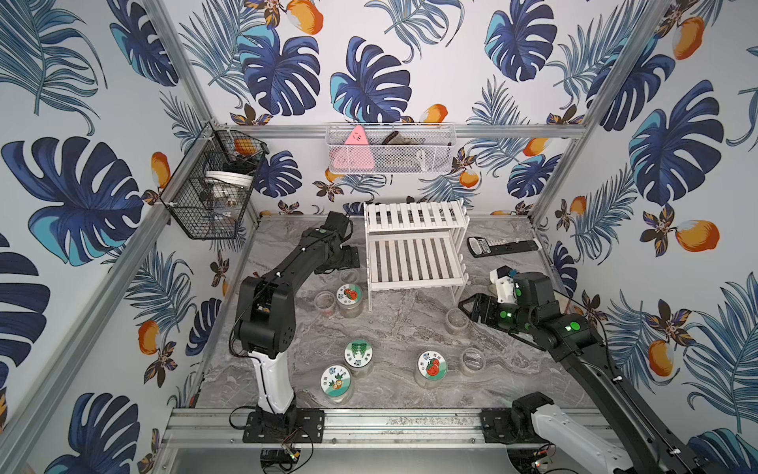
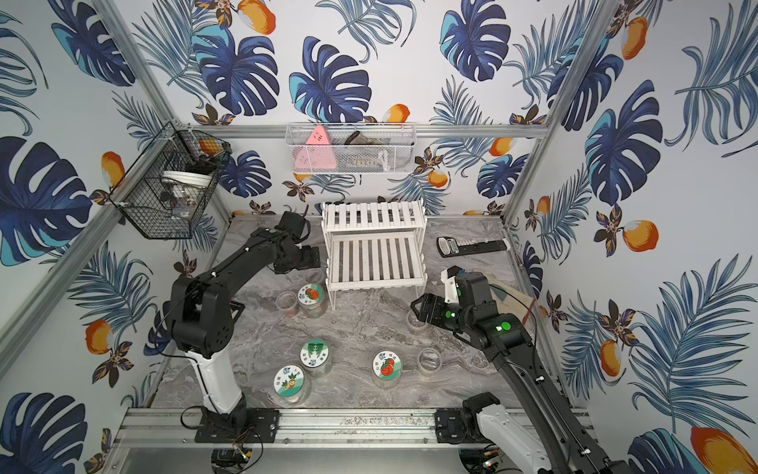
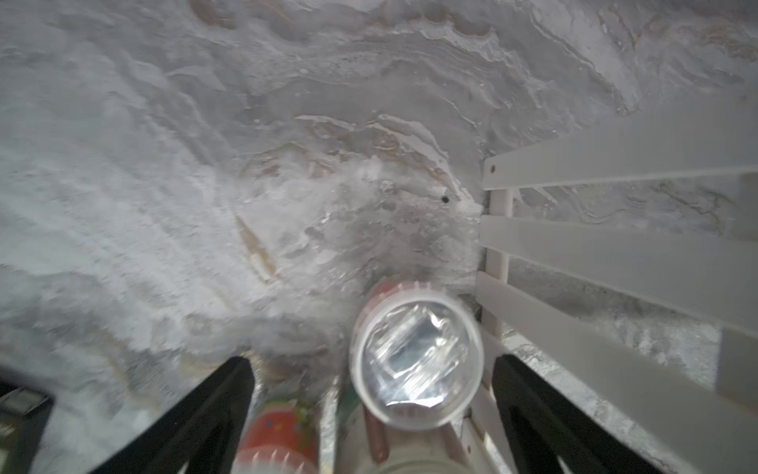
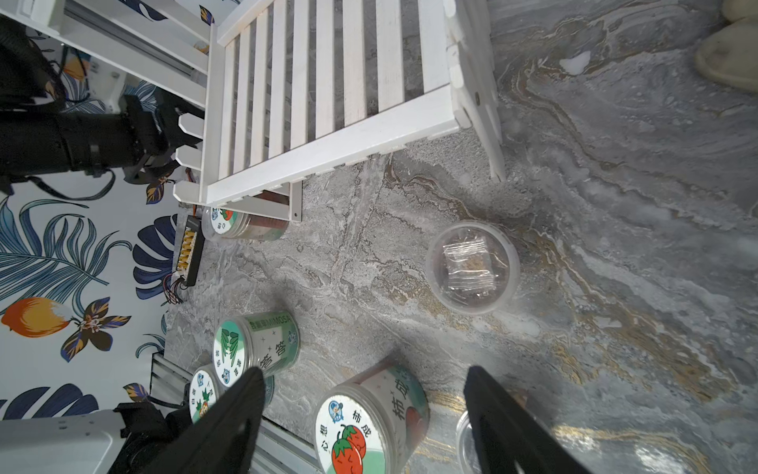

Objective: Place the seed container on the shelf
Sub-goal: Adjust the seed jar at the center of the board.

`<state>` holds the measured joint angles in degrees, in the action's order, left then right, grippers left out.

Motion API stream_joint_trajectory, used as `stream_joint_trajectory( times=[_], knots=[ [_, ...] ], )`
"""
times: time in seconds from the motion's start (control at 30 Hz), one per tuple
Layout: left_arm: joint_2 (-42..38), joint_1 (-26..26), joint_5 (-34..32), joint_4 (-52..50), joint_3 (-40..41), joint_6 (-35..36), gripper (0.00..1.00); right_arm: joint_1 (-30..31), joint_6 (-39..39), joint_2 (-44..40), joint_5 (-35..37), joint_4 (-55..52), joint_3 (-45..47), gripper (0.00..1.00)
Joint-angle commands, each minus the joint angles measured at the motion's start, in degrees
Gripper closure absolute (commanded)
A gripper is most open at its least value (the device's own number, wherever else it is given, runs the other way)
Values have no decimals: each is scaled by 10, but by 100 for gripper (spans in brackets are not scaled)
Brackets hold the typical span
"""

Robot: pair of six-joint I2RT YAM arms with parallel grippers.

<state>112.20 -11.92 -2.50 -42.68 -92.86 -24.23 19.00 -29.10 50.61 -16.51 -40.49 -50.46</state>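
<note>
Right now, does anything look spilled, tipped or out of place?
Nothing spilled or tipped. The jars stand upright on the table; the shelf stands upright and bare. Only stray: a black keypad device lying beside the shelf.

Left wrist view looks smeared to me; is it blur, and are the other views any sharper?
Left wrist view: marble tabletop smeared, apparently motion blur; glare on the clear container lid. Right wrist view: sharp, labels legible, soft shadow by the tomato-label container. Both top views: sharp, evenly lit.
</note>
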Motion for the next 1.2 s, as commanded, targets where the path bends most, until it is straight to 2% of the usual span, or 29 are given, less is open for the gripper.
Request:
stream_joint_trajectory(
  times=[0.0, 0.1, 0.27, 0.43, 0.77, 1.0, 1.17],
  knots=[
    [27, 1, 29, 6, -21, 10, 1, 1, 8, 3, -7, 18, 6, 19],
    [28, 1, 42, 26, -11, 15, 1, 1, 4, 1, -6, 23, 12, 19],
    [61, 0, 19, 0, -23, 26, 1, 1, -1, 1, -3, 27, 19, 18],
    [65, -5, 28, 10, -11, 33, 1, 1, 2, 5, 2, 22, 18, 18],
    [11, 0, -79, 5, 74, 16, 6, 1, 15, 14, 22, 5, 12, 17],
    [-58, 45, -107, 4, 151, -1, 7, 0, 25, 26, 28, -13, 14, 16],
    [-118, 101, -87, 14, 211, -1, 6, 0, 3, 49, 60, -39, 25, 16]
  ],
)
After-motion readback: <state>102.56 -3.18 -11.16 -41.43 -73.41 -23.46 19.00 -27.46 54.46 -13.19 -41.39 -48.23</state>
